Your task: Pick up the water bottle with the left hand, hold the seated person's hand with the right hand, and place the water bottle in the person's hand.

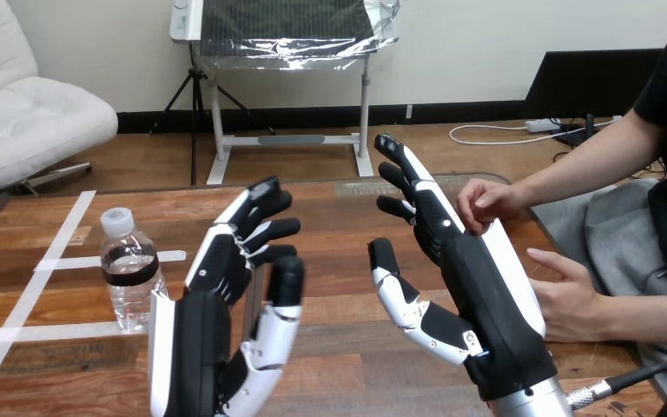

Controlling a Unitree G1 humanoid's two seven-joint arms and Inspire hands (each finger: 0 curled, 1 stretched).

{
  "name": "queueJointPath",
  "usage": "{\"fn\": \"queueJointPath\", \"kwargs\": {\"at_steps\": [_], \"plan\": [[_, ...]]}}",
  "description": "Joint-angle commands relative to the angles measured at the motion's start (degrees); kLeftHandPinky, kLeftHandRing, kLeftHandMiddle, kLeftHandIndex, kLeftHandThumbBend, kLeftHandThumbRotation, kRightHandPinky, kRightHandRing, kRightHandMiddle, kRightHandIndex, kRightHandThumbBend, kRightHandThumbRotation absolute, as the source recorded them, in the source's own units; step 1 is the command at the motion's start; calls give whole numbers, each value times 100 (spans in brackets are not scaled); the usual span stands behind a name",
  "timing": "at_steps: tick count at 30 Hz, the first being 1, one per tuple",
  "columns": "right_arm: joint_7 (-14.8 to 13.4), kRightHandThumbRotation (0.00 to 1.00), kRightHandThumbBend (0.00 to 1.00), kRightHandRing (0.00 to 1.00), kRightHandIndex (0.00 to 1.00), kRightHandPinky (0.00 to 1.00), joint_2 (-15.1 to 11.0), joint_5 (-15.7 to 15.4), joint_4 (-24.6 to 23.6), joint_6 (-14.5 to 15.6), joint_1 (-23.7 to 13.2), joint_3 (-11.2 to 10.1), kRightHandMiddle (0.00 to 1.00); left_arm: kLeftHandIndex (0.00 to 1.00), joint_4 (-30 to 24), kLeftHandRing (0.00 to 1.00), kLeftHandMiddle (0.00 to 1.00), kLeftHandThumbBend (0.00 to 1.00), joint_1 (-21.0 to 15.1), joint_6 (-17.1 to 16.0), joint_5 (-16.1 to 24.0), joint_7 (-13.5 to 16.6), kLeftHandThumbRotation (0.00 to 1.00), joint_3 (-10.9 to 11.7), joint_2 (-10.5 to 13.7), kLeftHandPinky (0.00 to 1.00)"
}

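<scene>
left robot hand (204, 334) spread, wrist cut off at 6 o'clock | right robot hand (479, 295) spread, contact with person's hands (573, 306) at 3 o'clock unclear | water bottle (128, 271) upright, 9 o'clock, wooden counter (339, 221)

White tape (30, 295) strips lie on the left part of the wooden worktop (339, 217), crossing one another.

Your wooden table (339, 228) has plank grain running across it. On its left part, white tape (30, 295) is stuck down: one long strip running away from you and two shorter strips crossing it. A clear water bottle (128, 271) with a white cap and dark label stands upright between the two short strips. Near the right edge, you cannot tell whether the person's hand (486, 201) touches the wood.
</scene>
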Motion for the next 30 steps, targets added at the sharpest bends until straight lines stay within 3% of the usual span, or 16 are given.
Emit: {"fn": "queueJointPath", "kwargs": {"at_steps": [1, 6, 14, 25, 30], "plan": [[-37, 0, 0, 97, 96, 89, 51, 18, -65, -15, -356, -94, 100, 80, -622, 74, 78, 38, -116, -8, 598, 378, 69, 368, -600, 73], [-10, 0, 0, 96, 96, 89, 33, 48, -47, -36, -363, -94, 100, 81, -994, 77, 79, 38, -52, 238, 1176, 713, 68, 593, -622, 77], [-12, 0, 0, 96, 96, 89, 43, 64, -28, -44, -347, -88, 100, 80, -1329, 78, 79, 37, -88, 344, 1693, 1219, 61, 835, -577, 76], [-23, 0, 0, 96, 96, 89, 52, 24, -52, 1, -328, -78, 100, 79, -1764, 78, 79, 41, 15, 533, 1876, 1452, 51, 992, -452, 75], [-18, 0, 0, 96, 96, 89, 71, 73, -39, 5, -313, -67, 100, 79, -1898, 79, 80, 47, 31, 560, 2018, 1704, 46, 1125, -482, 76]]}}
